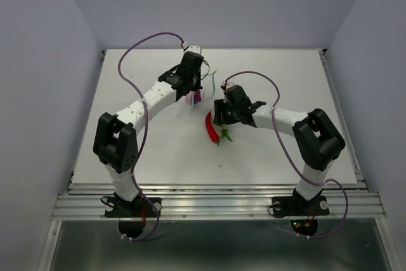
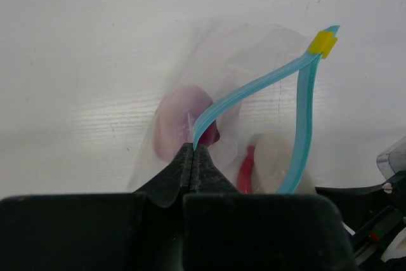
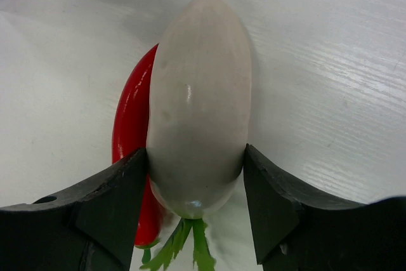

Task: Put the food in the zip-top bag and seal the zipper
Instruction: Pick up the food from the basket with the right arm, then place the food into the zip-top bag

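My left gripper [image 1: 193, 91] is shut on one end of the light-blue zipper [image 2: 254, 87] and holds the clear zip-top bag [image 2: 254, 49] with its mouth open. A yellow slider [image 2: 322, 42] sits at the zipper's far end. The purplish-pink ball [image 2: 181, 125] is inside the bag and also shows in the top view [image 1: 196, 98]. My right gripper [image 3: 195, 153] is shut on the white egg-shaped vegetable [image 3: 200, 80], its green stem [image 3: 187, 245] towards the wrist. The red chili [image 3: 130, 118] lies on the table right beside it, also visible from above [image 1: 211, 126].
The white table [image 1: 279, 74] has raised rails at its right and near edges. The two grippers are close together near the table's middle, the bag to the left of and beyond the right gripper [image 1: 223, 113]. Grey walls surround the table.
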You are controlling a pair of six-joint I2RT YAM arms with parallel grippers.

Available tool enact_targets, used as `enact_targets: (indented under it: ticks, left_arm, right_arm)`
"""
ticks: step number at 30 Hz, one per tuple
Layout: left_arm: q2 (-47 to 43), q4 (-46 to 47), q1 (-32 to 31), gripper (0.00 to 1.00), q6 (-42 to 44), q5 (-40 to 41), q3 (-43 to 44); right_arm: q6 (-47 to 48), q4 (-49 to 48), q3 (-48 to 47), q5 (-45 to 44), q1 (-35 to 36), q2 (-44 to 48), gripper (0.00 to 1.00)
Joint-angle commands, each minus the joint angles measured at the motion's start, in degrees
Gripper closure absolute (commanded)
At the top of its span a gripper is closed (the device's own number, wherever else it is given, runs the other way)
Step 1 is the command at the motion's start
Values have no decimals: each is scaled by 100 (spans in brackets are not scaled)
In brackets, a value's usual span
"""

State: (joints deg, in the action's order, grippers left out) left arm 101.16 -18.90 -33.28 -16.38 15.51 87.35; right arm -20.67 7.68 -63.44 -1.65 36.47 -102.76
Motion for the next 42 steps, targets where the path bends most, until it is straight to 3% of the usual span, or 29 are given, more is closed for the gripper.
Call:
enact_targets:
  ticks: [1,8,17,21,27,35,42]
  left_arm:
    - [-70,0,32,100,-23,146,116]
    - [-53,-9,32,100,-32,163,115]
    - [-88,-35,32,100,-128,181,72]
    - [-123,8,23,100,-137,93,10]
    - [-132,61,32,100,-216,5,-25]
    - [-132,70,32,100,-278,-48,-52]
    - [-167,44,32,100,-383,-153,-69]
  right_arm:
    - [-51,-320,-81,-46,53,45,45]
    - [-60,-320,-11,-72,53,248,59]
    - [-16,-276,279,-178,53,1045,57]
    - [1,-136,446,-134,53,1530,62]
    - [-104,-48,263,24,53,2049,62]
    - [19,-48,-976,596,53,1303,62]
    - [-271,-399,-1513,-44,53,767,63]
